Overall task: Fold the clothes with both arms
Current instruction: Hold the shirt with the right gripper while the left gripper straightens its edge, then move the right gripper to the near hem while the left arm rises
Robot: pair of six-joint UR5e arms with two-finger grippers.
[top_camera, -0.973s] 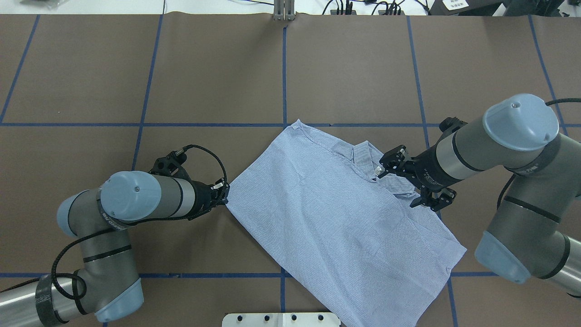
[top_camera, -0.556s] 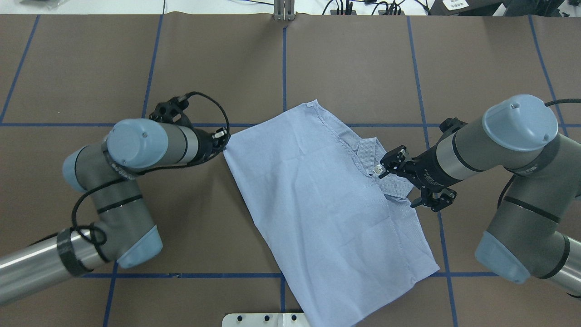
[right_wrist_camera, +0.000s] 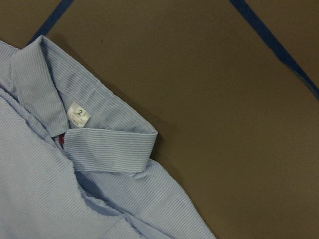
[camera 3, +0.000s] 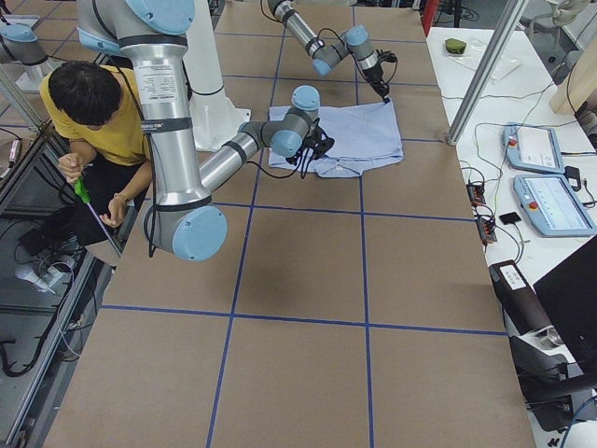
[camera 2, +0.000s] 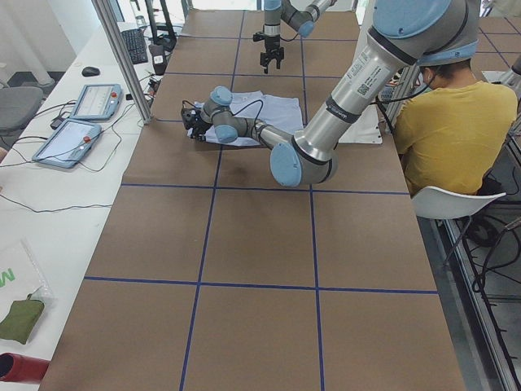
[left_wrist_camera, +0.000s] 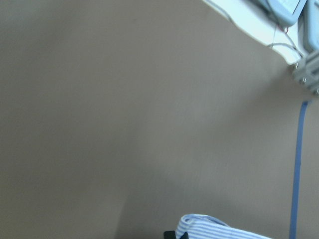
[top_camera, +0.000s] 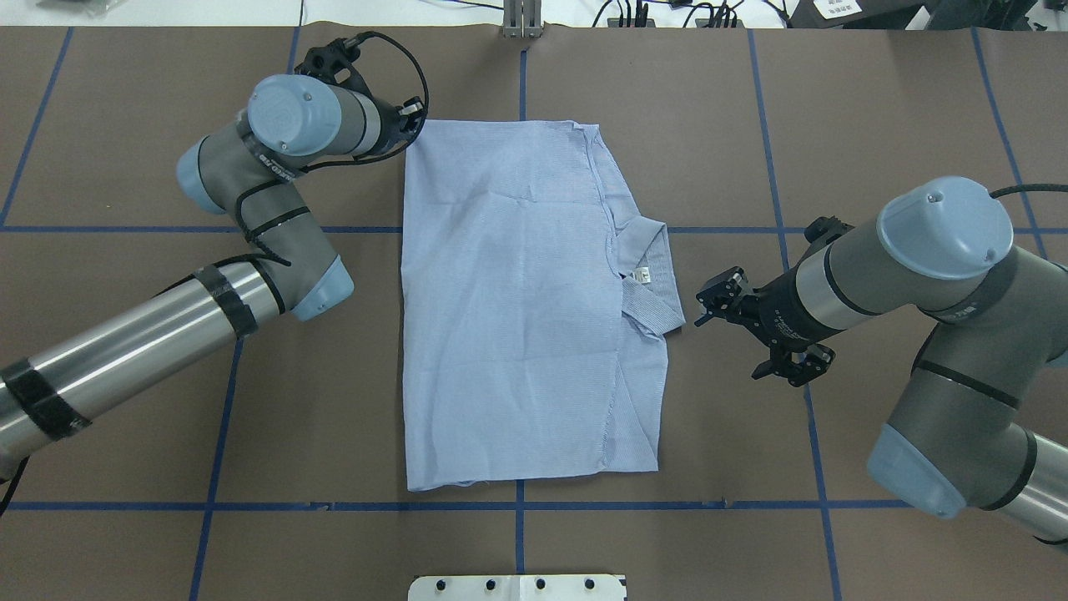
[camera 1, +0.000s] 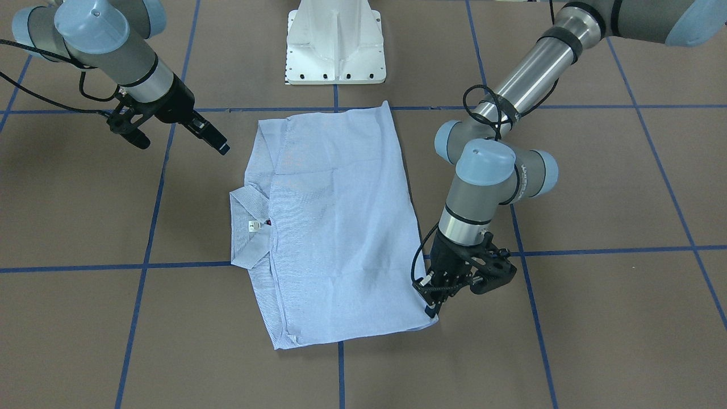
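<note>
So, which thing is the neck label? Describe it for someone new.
On the brown table lies a light blue striped shirt. Its collar juts toward the right arm; inside it sits the label, the only small white square, printed 2.

Open counter [top_camera: 876, 108] rings the shirt [top_camera: 509, 317]. The left gripper [top_camera: 412, 125] blocks its far corner; the right gripper [top_camera: 702, 310] hangs just off its collar; the pedestal base [top_camera: 517, 587] stands beyond its hem.
</note>
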